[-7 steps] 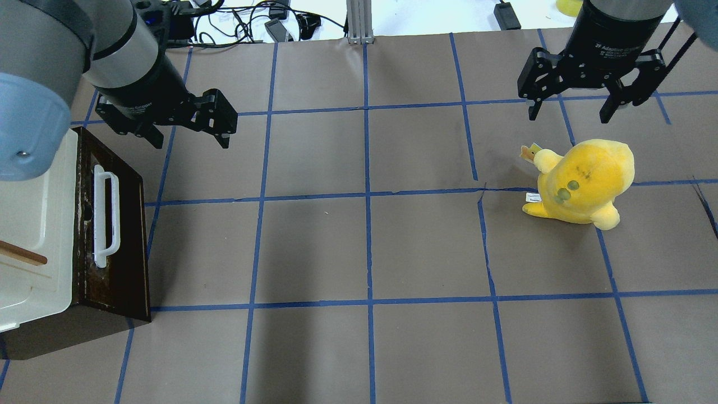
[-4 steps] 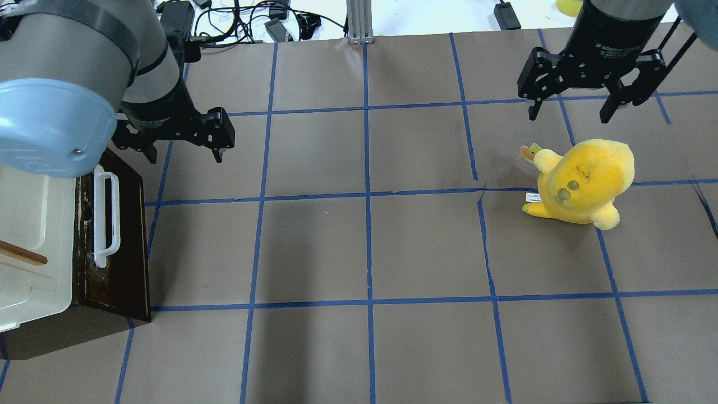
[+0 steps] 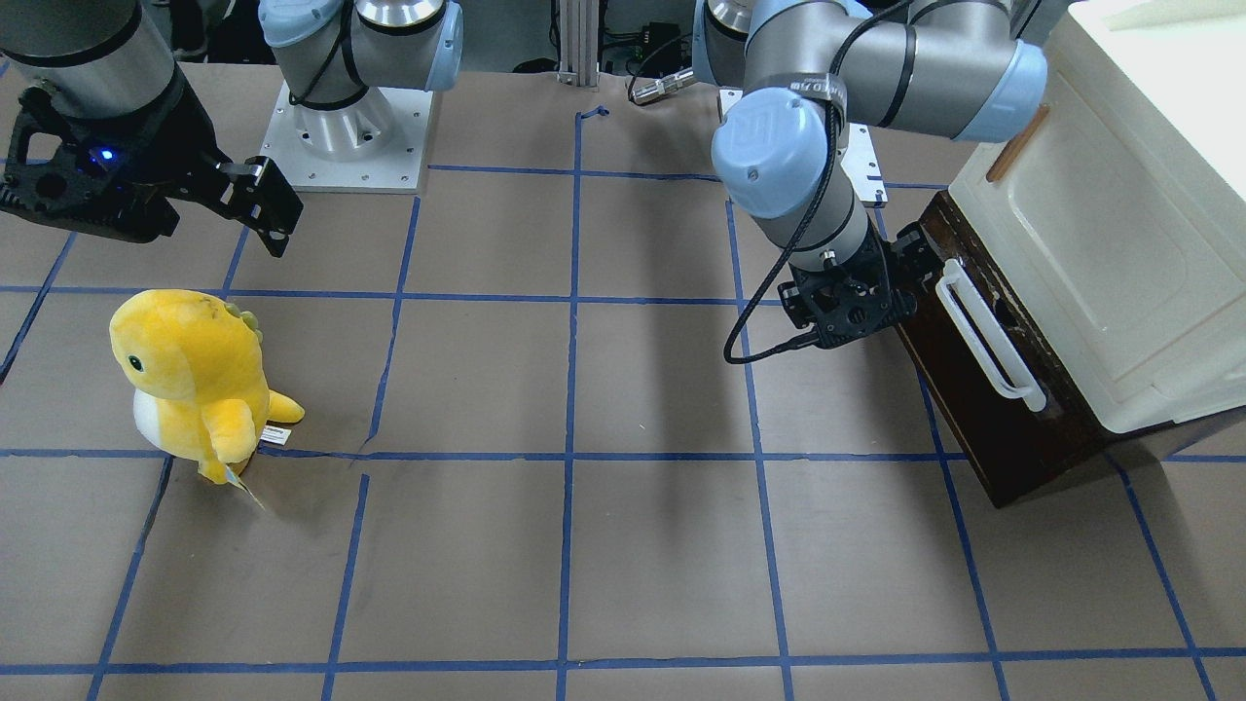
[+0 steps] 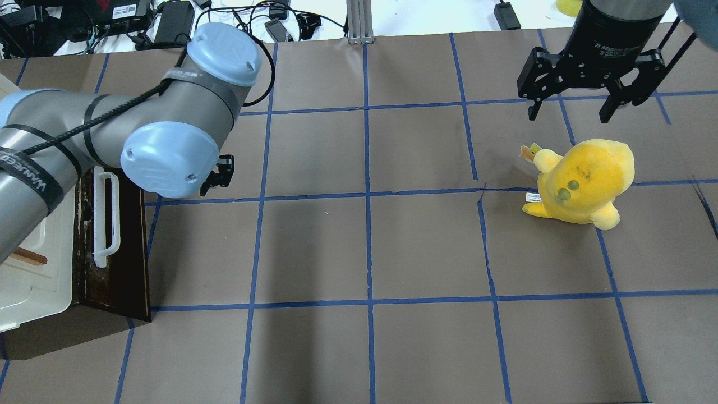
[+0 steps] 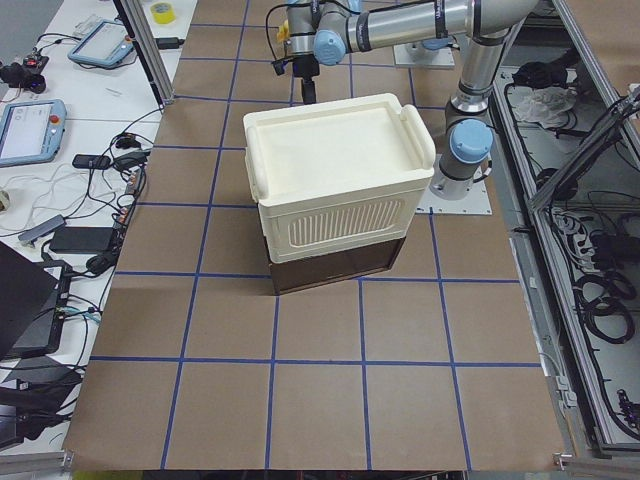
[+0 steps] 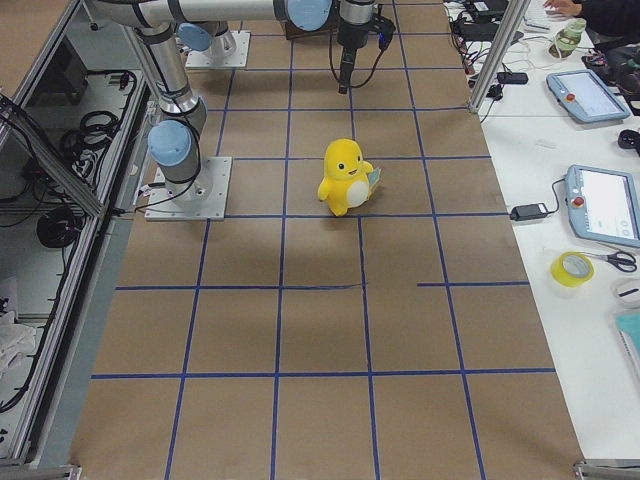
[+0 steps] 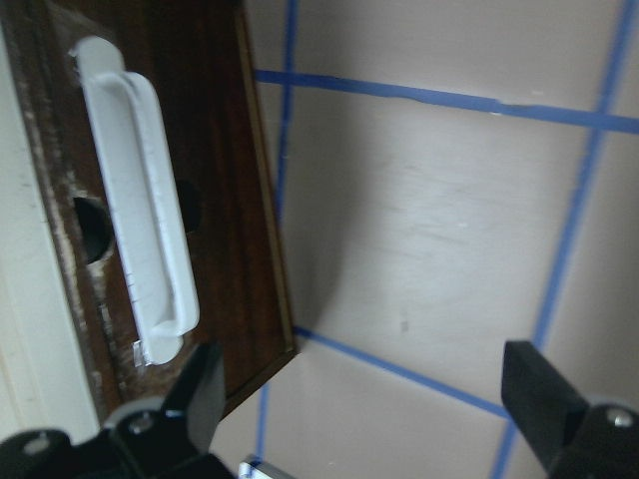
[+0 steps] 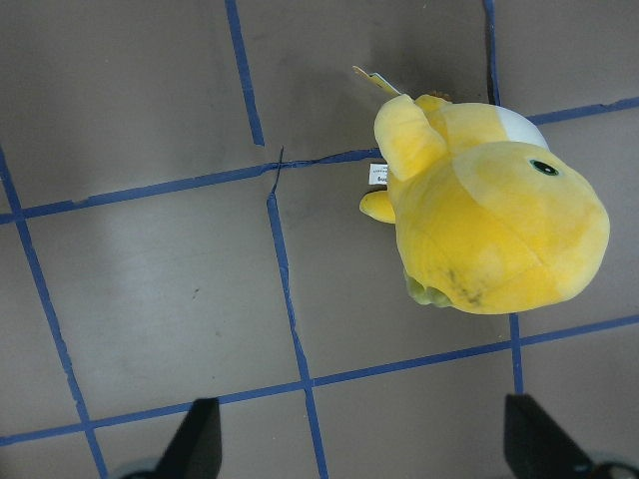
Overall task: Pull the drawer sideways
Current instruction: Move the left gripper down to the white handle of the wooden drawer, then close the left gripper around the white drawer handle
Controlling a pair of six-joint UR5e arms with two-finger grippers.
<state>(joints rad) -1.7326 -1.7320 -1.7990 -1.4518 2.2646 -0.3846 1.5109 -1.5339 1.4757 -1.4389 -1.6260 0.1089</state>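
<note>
The drawer (image 4: 128, 252) has a dark brown worn front and a long white bar handle (image 4: 106, 217). It sits shut under the cream cabinet at the table's left. It also shows in the front view (image 3: 983, 438) and the left wrist view (image 7: 235, 190). My left gripper (image 3: 855, 302) is open and empty. It hangs low beside the far end of the drawer front, apart from the handle (image 7: 140, 210). In the overhead view only one of its fingers (image 4: 222, 169) shows under the wrist. My right gripper (image 4: 571, 112) is open and empty, above the table's far right.
The cream cabinet (image 3: 1119, 224) with a small wooden handle (image 3: 1015, 144) stands over the drawer. A yellow plush toy (image 4: 583, 179) sits on the right side of the table, just in front of my right gripper. Blue tape lines grid the brown table cover (image 4: 364, 252).
My left arm has swung down and toward the drawer, and its wrist now covers most of the gripper in the overhead view. The right arm, drawer and plush have not moved.
</note>
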